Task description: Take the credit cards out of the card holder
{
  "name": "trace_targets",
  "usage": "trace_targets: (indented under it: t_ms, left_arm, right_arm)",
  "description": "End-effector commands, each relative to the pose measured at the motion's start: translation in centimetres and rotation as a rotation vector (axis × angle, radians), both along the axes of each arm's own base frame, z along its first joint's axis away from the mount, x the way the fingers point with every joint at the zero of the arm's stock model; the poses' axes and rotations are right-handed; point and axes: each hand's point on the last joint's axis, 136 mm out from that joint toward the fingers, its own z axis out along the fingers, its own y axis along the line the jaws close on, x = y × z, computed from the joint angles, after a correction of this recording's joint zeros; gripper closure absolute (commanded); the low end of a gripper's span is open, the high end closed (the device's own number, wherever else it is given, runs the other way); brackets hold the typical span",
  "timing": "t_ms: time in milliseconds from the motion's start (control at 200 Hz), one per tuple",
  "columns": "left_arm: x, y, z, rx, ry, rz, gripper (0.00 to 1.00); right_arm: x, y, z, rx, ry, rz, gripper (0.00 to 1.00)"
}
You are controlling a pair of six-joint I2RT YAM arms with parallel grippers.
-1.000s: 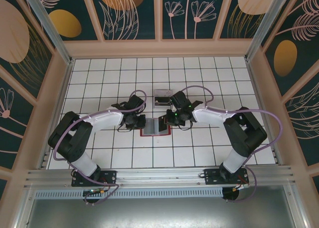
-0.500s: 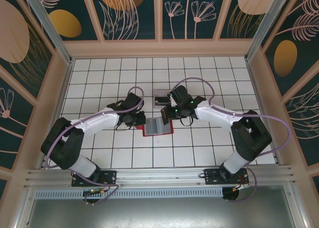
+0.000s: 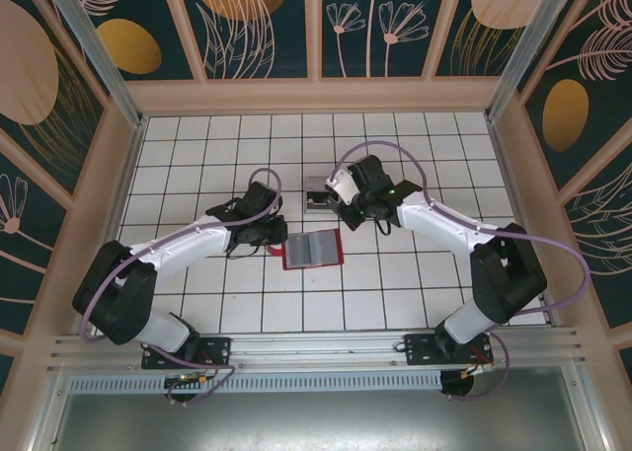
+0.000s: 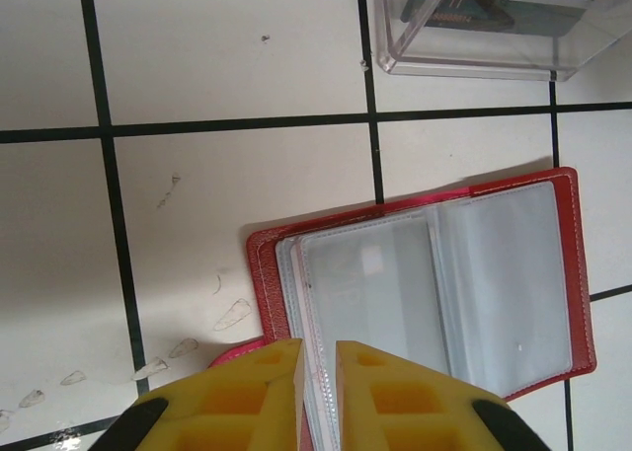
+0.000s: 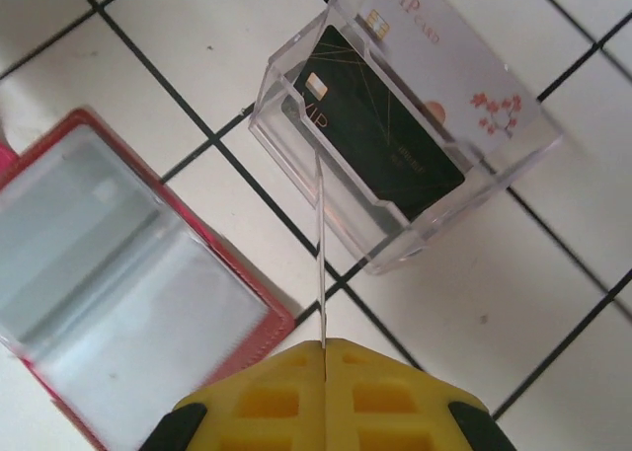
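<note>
The right gripper (image 5: 324, 347) has its jaws pressed together on a thin card (image 5: 320, 254), seen edge-on as a fine line standing straight out past the fingertips. Just beyond the tip of that card sits the clear tray (image 5: 513, 145) on the white tiled table (image 4: 227, 56). A dark card (image 5: 385, 135) leans inside the tray, with a pale card (image 5: 454, 56) printed "VIP" behind it. The held card's far end overlaps the tray's near wall in the wrist view; whether it touches cannot be told.

The card holder (image 5: 109, 273) lies open and flat to the left of this claw and a little nearer than its fingertips, its greyish sleeves facing up.

The left gripper (image 4: 318, 347) hangs at the holder's left edge, with the red cover and sleeves spreading ahead and to the right of its fingers. Its jaws stand a narrow slit apart and the sleeve edges run into that slit — whether they pinch the sleeves cannot be told.
</note>
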Motion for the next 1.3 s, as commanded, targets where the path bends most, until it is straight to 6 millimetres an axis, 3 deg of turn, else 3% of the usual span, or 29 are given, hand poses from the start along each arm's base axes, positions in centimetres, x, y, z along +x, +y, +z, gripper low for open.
trace_targets:
  t_ms: [0,485,961,1296]
  left_arm:
    - [-0.1,0.4,0.5,0.011,-0.033,-0.002,0.82]
    - [-0.3,1.3,1.6,0.029,-0.056,0.029,0.81]
    - [-0.3,2.0,1.9,0.044,-0.063,0.059,0.81]
    - [-0.3,2.2,1.6,0.058,-0.059,0.063,0.81]
  right_arm:
    - [0.7,-0.1,2.1,-0.141,-0.169,0.236,1.0]
    - [2.9,2.7,1.5,-0.232,-0.146,0.545,1.0]
    - [5.2,3.1,-0.8,-0.292,-0.082,0.608,1.0]
    - [5.0,3.5,-2.5,-0.293,0.003,0.632,1.0]
